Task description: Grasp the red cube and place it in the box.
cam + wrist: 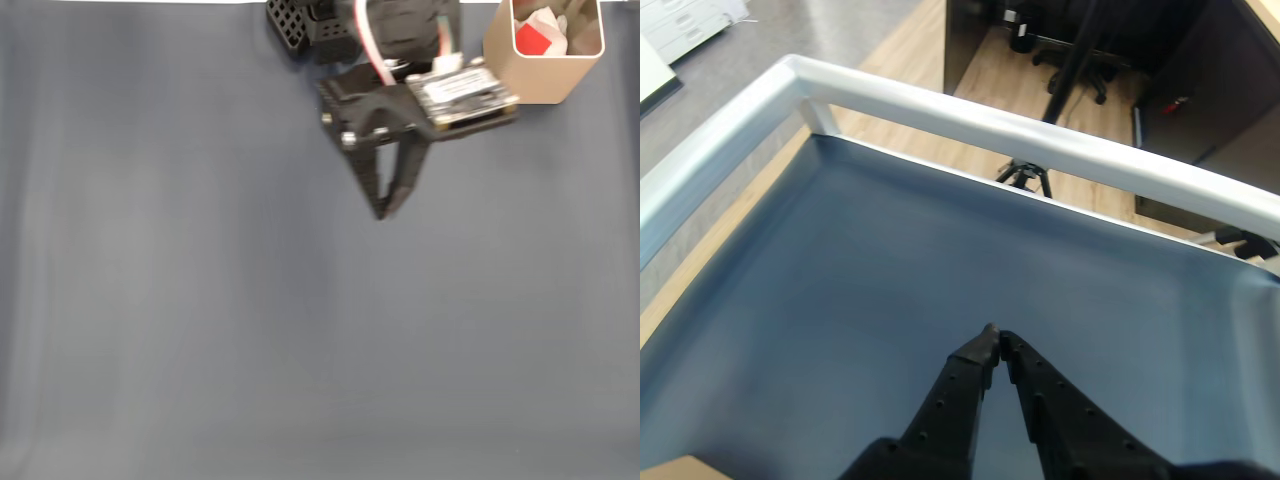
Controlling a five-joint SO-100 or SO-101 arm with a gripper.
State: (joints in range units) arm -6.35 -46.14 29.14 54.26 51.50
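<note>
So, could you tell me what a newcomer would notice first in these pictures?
Probably the black end effector, jaws together and empty, hanging over the dark blue cloth near the top of the fixed view. Next, the beige box in the top right corner, with the red cube already inside.

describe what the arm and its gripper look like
The arm is matte black plastic. The gripper has two long black fingers tapering to points. A pale circuit board sits on the wrist, and a red and white cable runs along it.
</note>
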